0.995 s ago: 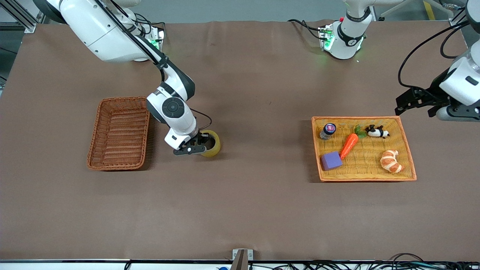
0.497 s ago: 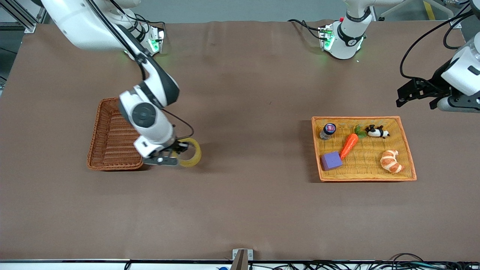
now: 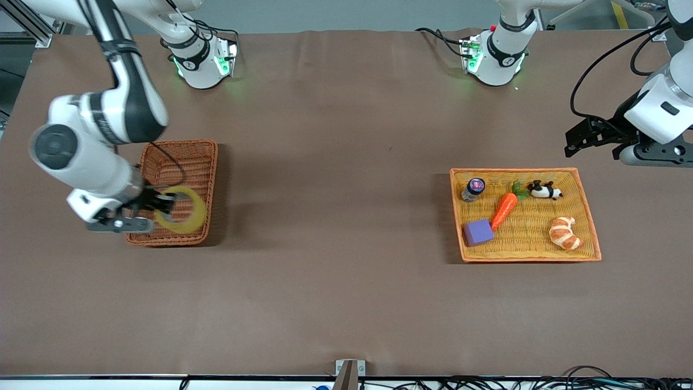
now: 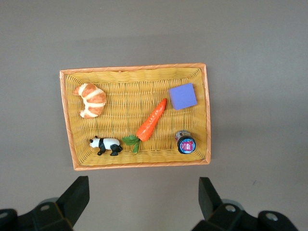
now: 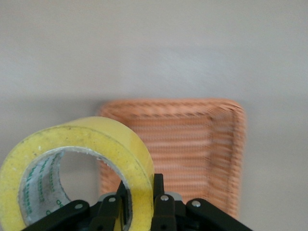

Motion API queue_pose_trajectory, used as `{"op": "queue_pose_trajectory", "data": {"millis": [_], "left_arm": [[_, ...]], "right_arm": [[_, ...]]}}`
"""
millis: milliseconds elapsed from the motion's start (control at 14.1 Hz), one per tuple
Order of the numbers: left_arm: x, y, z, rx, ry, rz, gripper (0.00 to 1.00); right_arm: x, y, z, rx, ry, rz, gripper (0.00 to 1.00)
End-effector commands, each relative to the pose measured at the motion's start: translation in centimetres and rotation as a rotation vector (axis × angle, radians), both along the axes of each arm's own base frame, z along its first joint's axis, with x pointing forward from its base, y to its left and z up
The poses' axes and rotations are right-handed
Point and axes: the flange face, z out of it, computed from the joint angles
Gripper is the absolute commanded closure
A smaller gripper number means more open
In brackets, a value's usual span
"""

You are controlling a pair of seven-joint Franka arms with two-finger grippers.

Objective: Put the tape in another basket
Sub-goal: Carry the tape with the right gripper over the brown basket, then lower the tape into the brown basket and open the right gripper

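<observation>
the right gripper (image 3: 145, 208) is clamped on the wall of the tape (image 3: 181, 209) and holds it up in the air over the basket (image 3: 178, 160), above the basket's end nearer the front camera. the left gripper (image 3: 593, 142), its fingers spread wide, waits over the yellow tray (image 3: 590, 216), which holds a carrot (image 3: 504, 210), a croissant (image 3: 563, 232), a purple block (image 3: 478, 232), a toy panda (image 3: 544, 190) and a small jar (image 3: 474, 189).

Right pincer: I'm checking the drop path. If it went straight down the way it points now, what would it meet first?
Probably the wicker basket: the right pincer, shut on the tape roll, hangs over the basket's end nearer the front camera. Its height above is unclear.
</observation>
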Motion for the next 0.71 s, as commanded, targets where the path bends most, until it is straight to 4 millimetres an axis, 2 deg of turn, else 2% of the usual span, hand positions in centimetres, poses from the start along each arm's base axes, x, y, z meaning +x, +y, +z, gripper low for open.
{"op": "queue_pose_trajectory", "data": {"millis": [0,142,213,497,639], "left_arm": [[-0.1,0.3,0.4,0.014,-0.012,0.018,0.0],[-0.1,0.2,0.4,0.008,-0.012,0.073,0.0],[0.0,0.1,0.3,0.008,-0.011,0.098,0.0],[0.0,0.2,0.1,0.01,-0.006,0.083,0.0],[0.0,0.3,0.0,0.013,-0.005,0.067,0.0]], "right_arm": [[-3.8,-5.1,-1.5,0.056,0.002,0.021,1.0],[-6.0,-8.6,-4.6,0.11,-0.009,0.031,1.0],[-6.9,-9.4,-6.1,0.12,-0.022,0.04,1.0],[-10.5,-8.7,-11.7,0.112,-0.069,0.045,0.99],[-11.7,-8.4,-13.3,0.1,-0.09,0.051,0.99]]}}
